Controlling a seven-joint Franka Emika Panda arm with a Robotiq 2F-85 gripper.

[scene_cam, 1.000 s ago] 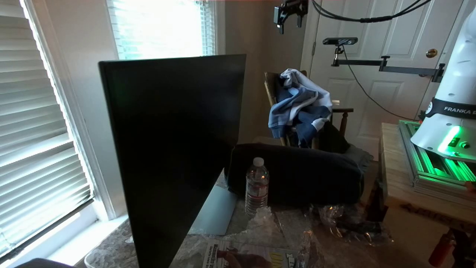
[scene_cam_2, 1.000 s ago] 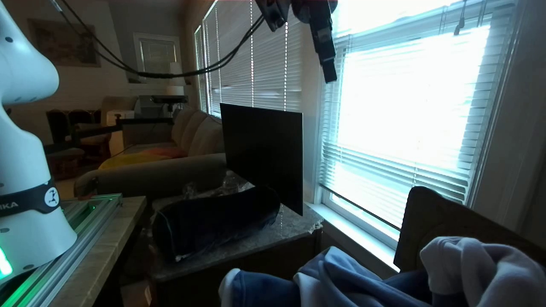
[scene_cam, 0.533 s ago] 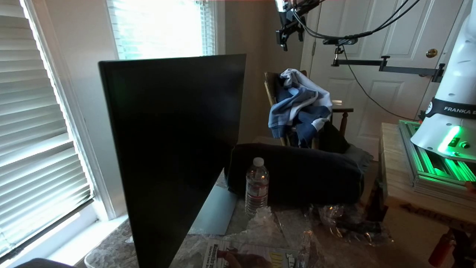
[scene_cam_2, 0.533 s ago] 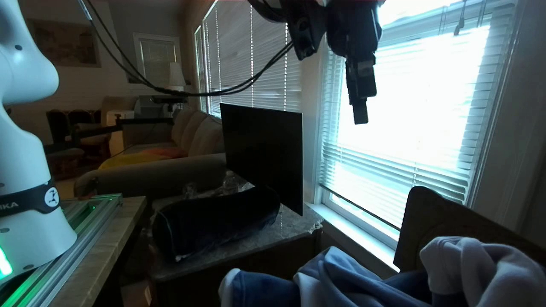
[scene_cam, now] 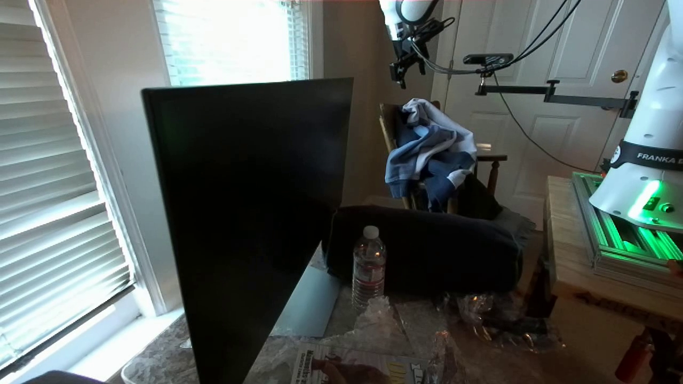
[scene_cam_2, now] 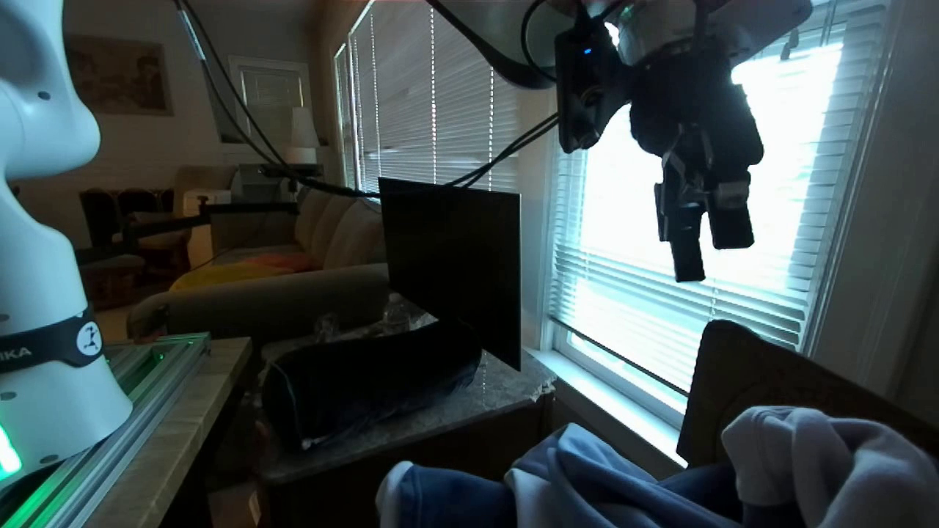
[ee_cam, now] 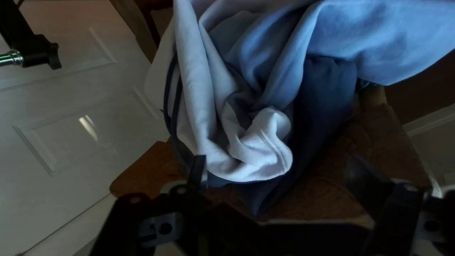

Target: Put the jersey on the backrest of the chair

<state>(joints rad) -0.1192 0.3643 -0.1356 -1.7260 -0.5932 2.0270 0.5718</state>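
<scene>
The white arm [scene_cam: 655,106] stands upright on its base [scene_cam: 613,194] in both exterior views; a black band [scene_cam: 651,154] circles it above a lit green light [scene_cam: 644,199]. Its middle links lie outside the frame. The wrist [scene_cam: 394,21] reaches in from the top edge, with the tool [ee_cam: 279,169] below it, pointing downward. In the wrist view, the two dark fingers [ee_cam: 368,186] stand wide apart, one at left and one at right, the right one somewhat blurred.

Matt cloth jersey [ee_cam: 270,81], wooden chair [ee_cam: 330,188]
</scene>
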